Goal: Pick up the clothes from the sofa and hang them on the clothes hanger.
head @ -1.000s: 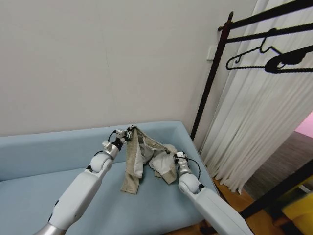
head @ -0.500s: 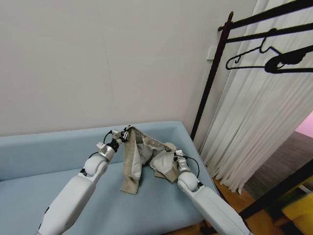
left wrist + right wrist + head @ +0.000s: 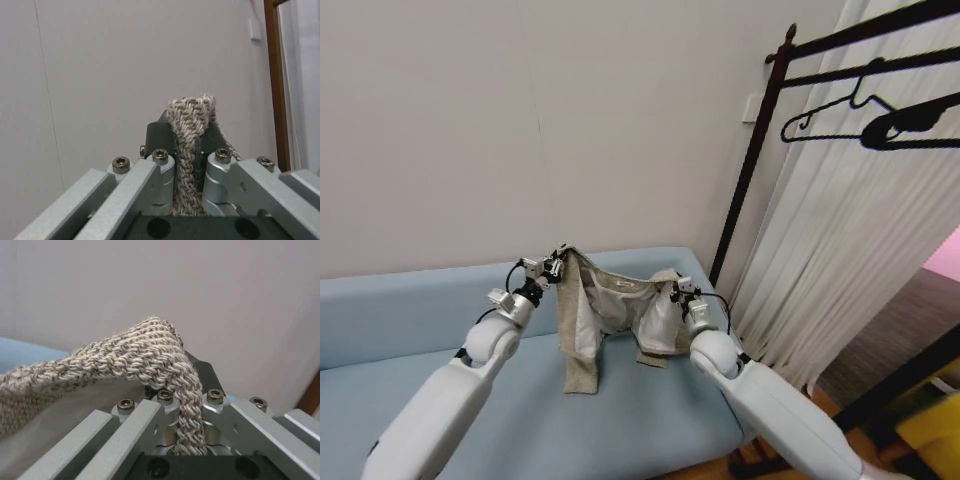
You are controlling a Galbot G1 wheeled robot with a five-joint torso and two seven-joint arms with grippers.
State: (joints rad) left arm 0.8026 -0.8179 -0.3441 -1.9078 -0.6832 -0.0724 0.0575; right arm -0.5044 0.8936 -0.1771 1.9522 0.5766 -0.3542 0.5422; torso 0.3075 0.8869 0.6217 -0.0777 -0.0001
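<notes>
No readable text — no labels, brands, numbers, signs anywhere.

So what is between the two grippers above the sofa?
In the head view, the beige knitted garment spans from left gripper to right gripper, each shut on one edge.

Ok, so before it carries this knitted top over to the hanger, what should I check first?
1. Left gripper grip: ok, shut on the knit garment.
2. Right gripper grip: ok, shut on the garment's other top corner.
3. Garment spread: ok, its top edge is stretched between both grippers.
4. Hem clear of the sofa: cannot tell.
5. Hanger free: ok, a bare black hanger hangs on the rack.
6. Hanger within reach: probably not ok, it hangs high and to the right of the garment.
</notes>
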